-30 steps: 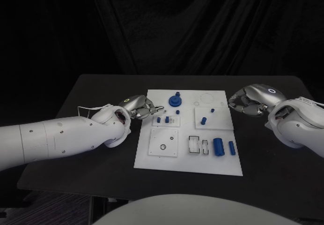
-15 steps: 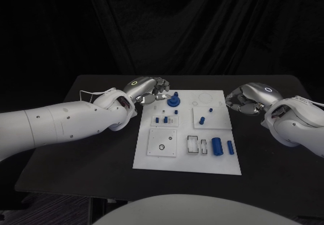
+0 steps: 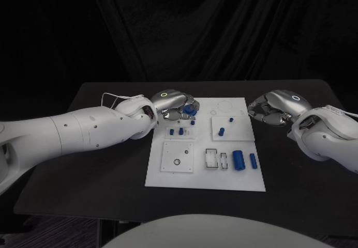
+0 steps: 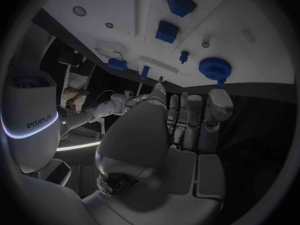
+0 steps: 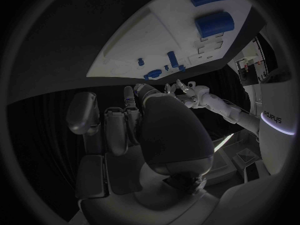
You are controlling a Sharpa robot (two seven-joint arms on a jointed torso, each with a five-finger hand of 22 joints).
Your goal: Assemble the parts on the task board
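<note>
Both hands carry nothing: the left hand [image 3: 173, 105] hovers with loosely parted fingers [image 4: 187, 116] just beside the blue gear-topped part [image 3: 191, 109] at the far left of the task board [image 3: 205, 181], while the right hand [image 3: 272, 107], fingers curled in, hangs off the board's far right edge. The part looks small, rigid and light, probably slick plastic, so pinching its knurled rim seems safest.

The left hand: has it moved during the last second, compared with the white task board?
Yes. The left hand moved from beside the task board's left edge to over its far left corner, by the blue knob.
</note>
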